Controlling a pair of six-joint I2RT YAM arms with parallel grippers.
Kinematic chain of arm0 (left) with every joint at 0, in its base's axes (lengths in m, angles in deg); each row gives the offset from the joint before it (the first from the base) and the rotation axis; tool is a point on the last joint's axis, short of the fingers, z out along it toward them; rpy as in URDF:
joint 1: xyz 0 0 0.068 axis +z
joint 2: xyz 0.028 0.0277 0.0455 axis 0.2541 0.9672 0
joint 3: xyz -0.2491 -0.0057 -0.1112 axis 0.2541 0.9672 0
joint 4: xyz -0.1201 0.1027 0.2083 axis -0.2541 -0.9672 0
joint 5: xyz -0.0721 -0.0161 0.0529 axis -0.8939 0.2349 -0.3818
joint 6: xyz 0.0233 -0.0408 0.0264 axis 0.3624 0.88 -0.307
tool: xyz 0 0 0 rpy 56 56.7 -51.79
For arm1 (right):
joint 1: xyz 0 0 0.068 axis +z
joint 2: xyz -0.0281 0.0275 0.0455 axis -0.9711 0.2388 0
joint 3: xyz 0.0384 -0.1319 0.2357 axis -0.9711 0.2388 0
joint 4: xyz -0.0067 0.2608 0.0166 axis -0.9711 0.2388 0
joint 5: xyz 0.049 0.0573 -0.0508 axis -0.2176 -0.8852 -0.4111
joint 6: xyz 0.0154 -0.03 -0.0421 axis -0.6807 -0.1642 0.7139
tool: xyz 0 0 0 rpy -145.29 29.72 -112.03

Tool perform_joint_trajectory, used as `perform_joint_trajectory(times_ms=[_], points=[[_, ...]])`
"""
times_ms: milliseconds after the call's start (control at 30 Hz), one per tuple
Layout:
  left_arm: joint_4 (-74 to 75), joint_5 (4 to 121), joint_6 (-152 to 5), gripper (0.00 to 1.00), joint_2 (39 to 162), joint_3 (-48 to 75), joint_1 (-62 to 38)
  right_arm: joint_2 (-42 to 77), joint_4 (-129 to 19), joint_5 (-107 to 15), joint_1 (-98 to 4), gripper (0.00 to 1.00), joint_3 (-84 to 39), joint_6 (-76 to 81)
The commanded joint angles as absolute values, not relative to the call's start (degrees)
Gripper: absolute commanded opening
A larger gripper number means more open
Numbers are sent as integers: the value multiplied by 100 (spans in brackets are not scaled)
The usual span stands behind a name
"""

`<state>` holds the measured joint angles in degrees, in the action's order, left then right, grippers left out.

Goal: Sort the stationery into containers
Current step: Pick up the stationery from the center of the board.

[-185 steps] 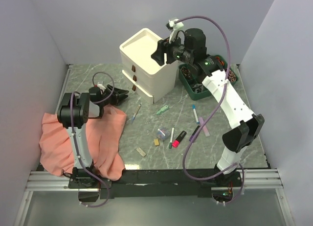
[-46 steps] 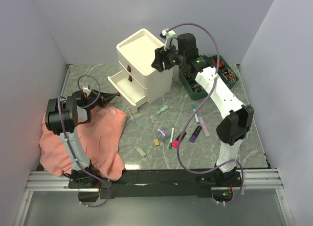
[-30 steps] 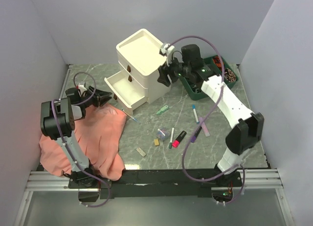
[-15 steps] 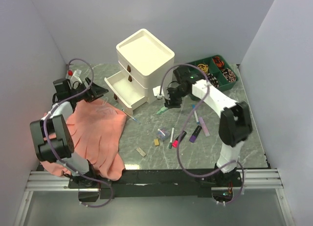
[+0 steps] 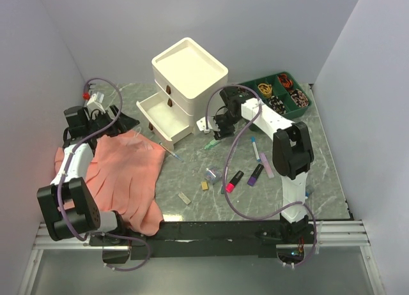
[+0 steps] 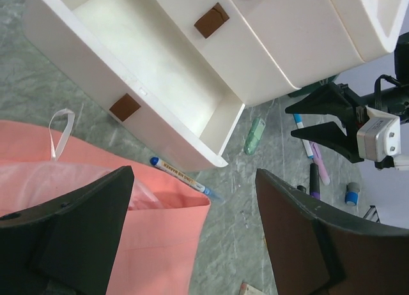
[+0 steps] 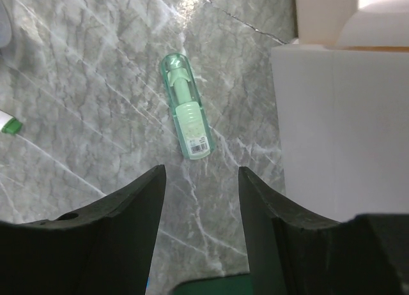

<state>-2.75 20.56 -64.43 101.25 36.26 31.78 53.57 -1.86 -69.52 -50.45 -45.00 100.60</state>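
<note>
The cream cabinet point(image 5: 190, 78) stands at the back with its bottom drawer point(image 5: 155, 114) pulled out and empty point(image 6: 144, 84). My right gripper point(image 5: 219, 128) is open and empty, low over the table beside the cabinet's right wall point(image 7: 345, 129), just short of the green-capped marker point(image 7: 187, 122). That marker point(image 5: 211, 143) lies flat. My left gripper point(image 5: 126, 121) is open and empty, left of the open drawer, above the cloth edge. A blue-capped pen point(image 6: 182, 178) lies by the drawer's front corner. Pink point(image 5: 233, 181) and purple point(image 5: 255, 174) highlighters, a thin pen point(image 5: 255, 148) and small erasers point(image 5: 204, 185) lie mid-table.
The salmon cloth point(image 5: 121, 173) covers the left front of the table, under the left arm. A green compartment tray point(image 5: 281, 94) with small parts sits at the back right. Grey walls close in on the left, back and right.
The bottom drawer was pulled out. My right gripper left the cabinet's top and came down beside the green marker. My left arm drew back to the left, gripper open.
</note>
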Motion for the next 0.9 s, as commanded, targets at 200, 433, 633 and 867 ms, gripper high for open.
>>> perform_joint_trajectory(times_ms=[200, 433, 633, 867], points=[[-291, 2366, -6407, 84, 9752, 3741, 3195, 5789, -55, -6965, -4973, 57, -4704, 10307], [-336, 2402, -6433, 83, 9672, 3829, 3204, 6132, -55, -6913, -4929, 54, -4923, 10395], [-353, 2411, -6433, 83, 9646, 3856, 3195, 6396, -38, -6895, -4859, 53, -5161, 10281], [-292, 2340, -6398, 83, 9663, 3882, 3204, 6607, 286, -6737, -4789, 43, -5337, 10281]])
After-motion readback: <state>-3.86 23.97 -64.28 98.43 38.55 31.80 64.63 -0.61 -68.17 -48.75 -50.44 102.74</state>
